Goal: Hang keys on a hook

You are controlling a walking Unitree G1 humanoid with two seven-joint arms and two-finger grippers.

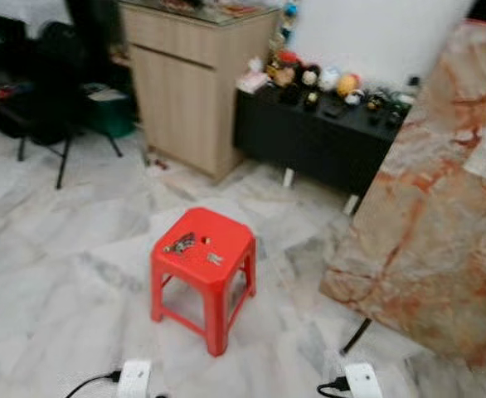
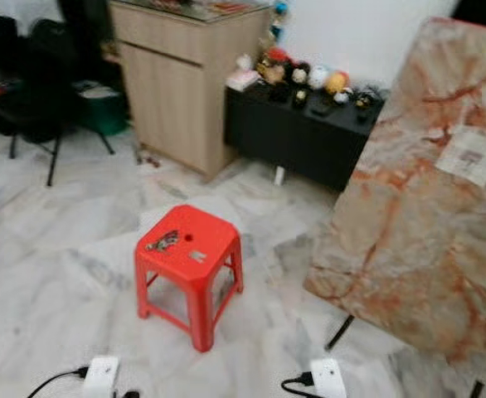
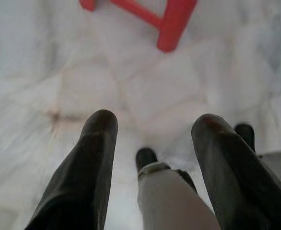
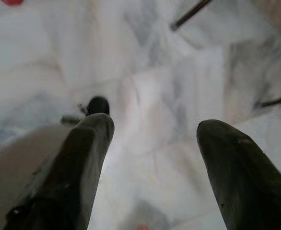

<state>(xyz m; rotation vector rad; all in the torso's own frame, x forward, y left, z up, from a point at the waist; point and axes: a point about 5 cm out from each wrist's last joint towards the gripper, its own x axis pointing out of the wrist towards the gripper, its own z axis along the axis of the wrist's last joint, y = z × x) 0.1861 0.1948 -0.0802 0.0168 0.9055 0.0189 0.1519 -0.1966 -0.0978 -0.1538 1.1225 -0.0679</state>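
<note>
Keys [image 1: 179, 243] lie atop red stool [image 1: 203, 253] w/ both grippers, left [image 3: 152, 129] & right [image 4: 152, 129], jaws wide, over floor nearby.

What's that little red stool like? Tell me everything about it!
The red stool looks like shiny plastic, with a square seat and four legs. It stands upright on the pale marble floor, in front of a wooden cabinet. A bunch of keys and one small metal piece lie on its seat.

Left gripper [image 3: 155, 129] and right gripper [image 4: 155, 132] both hung above the marble floor [image 4: 179, 72], each with its two black fingers spread apart, holding nothing.
</note>
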